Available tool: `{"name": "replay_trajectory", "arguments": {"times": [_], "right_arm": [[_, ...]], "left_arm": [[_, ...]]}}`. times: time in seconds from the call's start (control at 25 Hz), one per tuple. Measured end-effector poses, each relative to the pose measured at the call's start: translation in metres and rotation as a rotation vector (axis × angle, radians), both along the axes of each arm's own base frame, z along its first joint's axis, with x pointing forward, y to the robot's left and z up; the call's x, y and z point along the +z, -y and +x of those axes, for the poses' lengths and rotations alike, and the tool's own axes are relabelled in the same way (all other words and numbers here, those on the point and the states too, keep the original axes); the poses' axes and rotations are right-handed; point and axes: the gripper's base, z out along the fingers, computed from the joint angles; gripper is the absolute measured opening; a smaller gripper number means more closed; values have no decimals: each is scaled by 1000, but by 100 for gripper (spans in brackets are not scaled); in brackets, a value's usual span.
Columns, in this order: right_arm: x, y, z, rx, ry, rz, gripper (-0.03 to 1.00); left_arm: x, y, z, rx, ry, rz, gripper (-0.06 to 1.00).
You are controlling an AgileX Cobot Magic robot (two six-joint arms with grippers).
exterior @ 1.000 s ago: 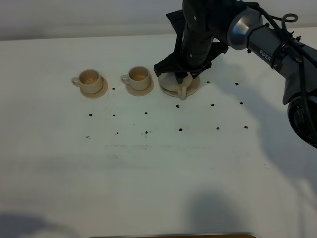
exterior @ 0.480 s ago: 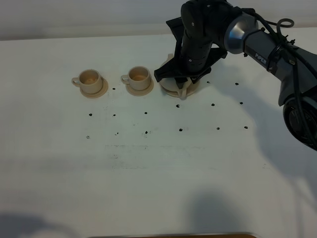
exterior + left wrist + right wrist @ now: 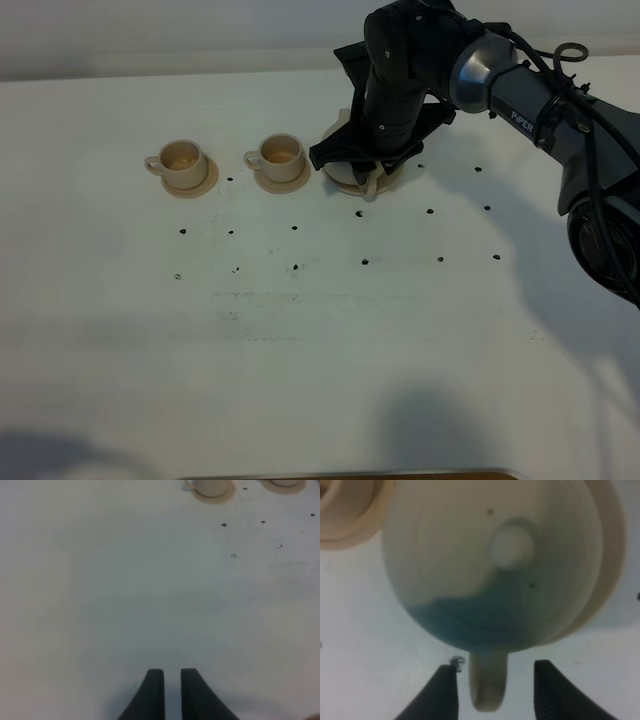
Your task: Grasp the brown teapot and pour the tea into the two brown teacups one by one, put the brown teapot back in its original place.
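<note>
The brown teapot sits on its wide saucer, right of the two brown teacups, which stand on small saucers. My right gripper hangs low over the teapot and hides most of it. In the right wrist view the teapot with its lid knob fills the frame. The right gripper is open, with one finger on each side of the loop handle and not touching it. My left gripper is shut and empty over bare table, out of the exterior view.
Small black dots mark the white table. The right arm reaches in from the right edge. One cup and its saucer and part of another saucer show in the left wrist view.
The right gripper has come slightly closer down over the teapot. The teapot and the cups have not moved.
</note>
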Motion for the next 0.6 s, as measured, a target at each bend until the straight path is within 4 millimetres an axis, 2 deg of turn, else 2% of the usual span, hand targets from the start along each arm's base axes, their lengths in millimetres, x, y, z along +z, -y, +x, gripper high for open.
{"name": "replay_trajectory", "arguments": {"times": [0.28, 0.6], "right_arm": [[0, -1, 1, 9, 8, 10, 33], [-4, -2, 2, 18, 11, 9, 18]], "left_arm": [[0, 0, 0, 0, 0, 0, 7], [0, 0, 0, 0, 0, 0, 7]]}}
